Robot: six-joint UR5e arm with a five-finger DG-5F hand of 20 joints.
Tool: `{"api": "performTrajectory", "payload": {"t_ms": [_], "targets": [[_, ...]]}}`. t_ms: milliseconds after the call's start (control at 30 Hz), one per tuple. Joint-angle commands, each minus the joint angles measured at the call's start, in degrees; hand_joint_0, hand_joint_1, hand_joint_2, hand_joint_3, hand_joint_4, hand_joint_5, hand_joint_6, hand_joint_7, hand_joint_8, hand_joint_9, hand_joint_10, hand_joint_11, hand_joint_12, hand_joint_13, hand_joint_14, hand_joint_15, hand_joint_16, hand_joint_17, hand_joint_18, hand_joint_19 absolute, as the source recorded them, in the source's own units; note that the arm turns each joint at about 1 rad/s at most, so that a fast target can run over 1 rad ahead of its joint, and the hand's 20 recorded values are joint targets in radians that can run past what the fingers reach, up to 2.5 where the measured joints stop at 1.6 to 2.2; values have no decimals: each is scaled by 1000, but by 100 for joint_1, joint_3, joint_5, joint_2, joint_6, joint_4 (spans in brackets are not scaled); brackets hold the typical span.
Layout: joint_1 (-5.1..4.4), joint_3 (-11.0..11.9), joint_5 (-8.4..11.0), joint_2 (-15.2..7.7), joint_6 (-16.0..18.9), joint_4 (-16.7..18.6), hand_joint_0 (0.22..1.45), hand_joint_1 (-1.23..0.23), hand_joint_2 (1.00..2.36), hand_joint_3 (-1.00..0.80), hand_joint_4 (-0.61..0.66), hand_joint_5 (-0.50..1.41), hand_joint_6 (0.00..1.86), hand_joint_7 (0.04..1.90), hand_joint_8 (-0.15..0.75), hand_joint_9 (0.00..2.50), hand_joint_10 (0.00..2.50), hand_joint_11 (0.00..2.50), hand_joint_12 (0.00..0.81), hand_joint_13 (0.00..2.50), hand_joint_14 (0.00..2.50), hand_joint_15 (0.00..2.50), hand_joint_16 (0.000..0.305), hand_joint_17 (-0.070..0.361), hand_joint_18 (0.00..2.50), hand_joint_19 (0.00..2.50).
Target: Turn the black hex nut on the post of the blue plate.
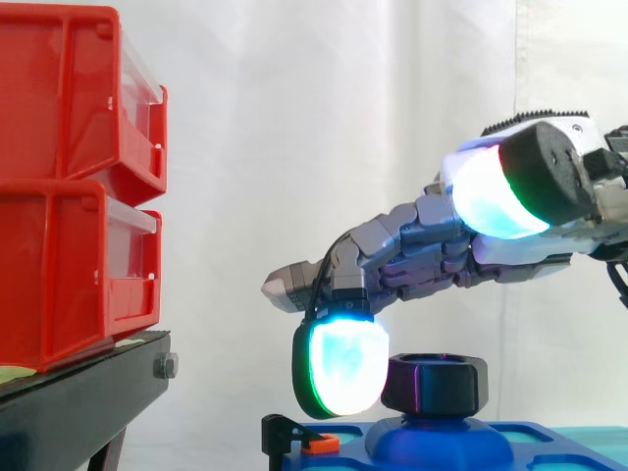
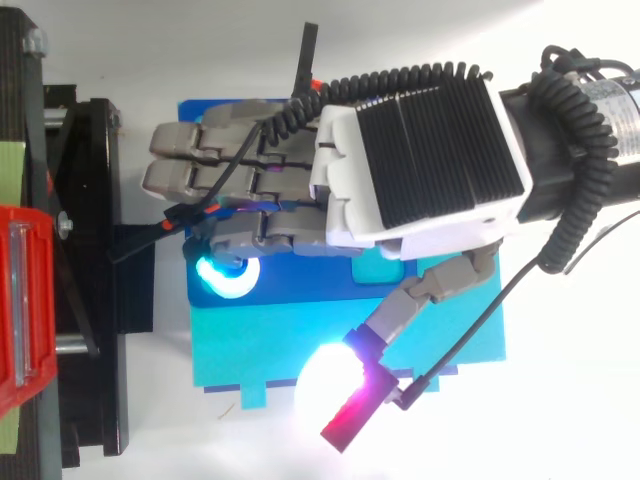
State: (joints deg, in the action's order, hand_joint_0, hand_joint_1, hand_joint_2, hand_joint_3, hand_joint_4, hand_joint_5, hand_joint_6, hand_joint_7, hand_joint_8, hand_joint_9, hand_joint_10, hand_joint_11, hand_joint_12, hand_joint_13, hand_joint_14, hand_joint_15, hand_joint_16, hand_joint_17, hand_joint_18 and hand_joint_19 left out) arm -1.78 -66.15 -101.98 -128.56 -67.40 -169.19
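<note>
The hand (image 1: 432, 240) has its fingers released, one pad just beside the black hex nut (image 1: 437, 383) — bring the thumb opposite before turning.

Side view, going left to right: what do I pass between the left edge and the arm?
red bins → lowered fingertip of the robot hand → black hex nut → raised pad of the same hand, by the right edge.

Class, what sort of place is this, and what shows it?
Probably a robotics lab bench: a robot hand at a nut on a blue plate, red bins on a stand, a white curtain.
</note>
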Motion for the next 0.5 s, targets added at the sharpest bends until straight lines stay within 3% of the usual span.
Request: {"api": "performTrajectory", "payload": {"t_ms": [0,467], "targets": [[20,-30,3,-2,34,26,430,-122,1000,-500,335,-212,504,963,292,10,0,0,403,0,1,0,58,130,0,260],[72,-30,-138,-2,34,-35,437,-118,1000,-500,339,-204,504,1012,292,27,0,0,401,0,1,8,57,129,0,271]]}}
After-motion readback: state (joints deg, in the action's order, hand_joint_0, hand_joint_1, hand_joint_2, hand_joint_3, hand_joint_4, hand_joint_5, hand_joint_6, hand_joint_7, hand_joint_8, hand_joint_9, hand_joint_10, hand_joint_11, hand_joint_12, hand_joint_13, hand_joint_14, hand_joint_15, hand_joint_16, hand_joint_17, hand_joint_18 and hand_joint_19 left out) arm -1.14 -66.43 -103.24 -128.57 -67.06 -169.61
